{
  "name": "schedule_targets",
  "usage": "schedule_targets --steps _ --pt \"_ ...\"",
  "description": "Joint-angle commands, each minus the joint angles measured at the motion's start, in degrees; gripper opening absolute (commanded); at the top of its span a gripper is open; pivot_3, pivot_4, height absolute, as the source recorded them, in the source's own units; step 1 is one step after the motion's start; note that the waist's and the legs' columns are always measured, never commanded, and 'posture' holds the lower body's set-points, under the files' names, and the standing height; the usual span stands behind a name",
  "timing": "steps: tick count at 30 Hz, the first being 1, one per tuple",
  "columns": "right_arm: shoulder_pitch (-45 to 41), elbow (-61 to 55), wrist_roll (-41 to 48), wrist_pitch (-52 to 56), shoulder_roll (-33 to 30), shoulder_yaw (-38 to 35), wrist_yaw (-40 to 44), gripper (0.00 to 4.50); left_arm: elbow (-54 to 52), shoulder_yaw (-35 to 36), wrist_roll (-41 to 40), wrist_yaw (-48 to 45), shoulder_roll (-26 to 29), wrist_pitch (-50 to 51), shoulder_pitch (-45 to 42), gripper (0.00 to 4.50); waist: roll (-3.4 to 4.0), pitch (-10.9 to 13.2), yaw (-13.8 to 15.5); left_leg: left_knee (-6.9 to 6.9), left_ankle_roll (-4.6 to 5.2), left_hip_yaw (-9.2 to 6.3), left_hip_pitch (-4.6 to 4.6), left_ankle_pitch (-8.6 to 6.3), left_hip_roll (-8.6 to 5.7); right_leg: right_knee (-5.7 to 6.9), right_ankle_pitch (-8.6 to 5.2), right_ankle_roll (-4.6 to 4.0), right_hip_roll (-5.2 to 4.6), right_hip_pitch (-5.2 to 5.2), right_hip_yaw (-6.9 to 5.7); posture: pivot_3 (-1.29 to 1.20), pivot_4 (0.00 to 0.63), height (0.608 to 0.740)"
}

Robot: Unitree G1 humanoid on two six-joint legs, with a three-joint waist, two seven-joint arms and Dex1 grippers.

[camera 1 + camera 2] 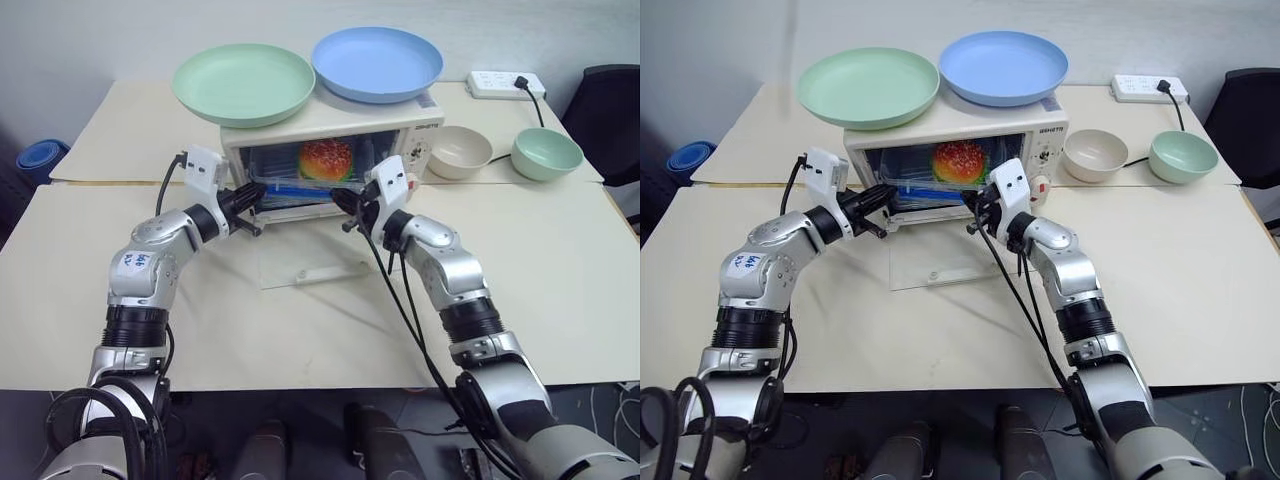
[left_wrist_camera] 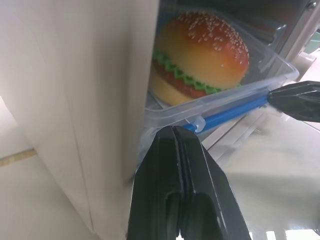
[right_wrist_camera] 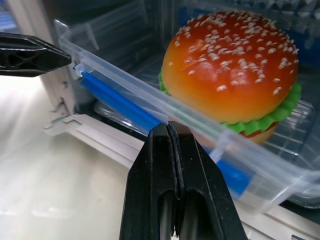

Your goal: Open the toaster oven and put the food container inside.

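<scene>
toaster oven stands at the back edge of the table, door dropped flat in front. food container w/ hamburger sits inside the oven mouth, blue clip facing out. left gripper and right gripper both clenched w/ nothing between the fingers, tips at the container's front rim, one near each front corner.

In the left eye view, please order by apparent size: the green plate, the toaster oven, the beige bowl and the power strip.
1. toaster oven
2. green plate
3. beige bowl
4. power strip

The strip lies farther from the camera, so its true size against the bowl is unsure.
</scene>
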Motion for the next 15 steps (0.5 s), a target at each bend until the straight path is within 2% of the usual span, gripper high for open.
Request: schedule_targets --steps 1,7,13,15 --pt "0.04 -3.58 0.9 -0.03 -0.32 -1.45 1.37 0.02 -6.27 2.53 -3.01 -3.53 1.88 1.85 1.0 0.0 0.0 0.0 -0.35 0.0 0.0 0.0 -0.02 0.0 -0.01 -0.02 0.0 0.01 -0.01 0.0 0.01 0.0 0.15 0.74" --pt "9.33 -22.87 8.67 10.35 -5.22 -3.66 6.29 0.02 -19.9 8.56 -14.19 -15.06 11.3 10.81 9.97 0.0 0.01 0.0 -1.01 -0.11 -0.07 -0.02 -0.02 -0.06 0.12 -0.03 -0.01 -0.02 0.05 -0.07 0.05 0.0 0.15 0.74" --pt "25.32 -43.81 18.36 23.76 -16.35 -7.87 9.92 0.02 -26.55 19.92 -24.64 -22.09 23.32 19.33 17.35 0.0 0.02 0.01 -0.66 -0.07 -0.04 -0.23 0.01 -0.09 0.12 -0.2 -0.09 -0.14 0.01 0.02 0.08 0.0 0.15 0.74" --pt "30.73 -47.95 19.91 26.22 -19.94 -9.09 10.27 0.0 -26.44 23.14 -26.85 -25.18 27.5 21.24 19.59 0.41 0.02 0.01 -0.62 -0.04 -0.03 -0.27 0.14 -0.09 0.1 -0.19 -0.14 -0.2 0.02 0.15 0.03 0.0 0.15 0.74"
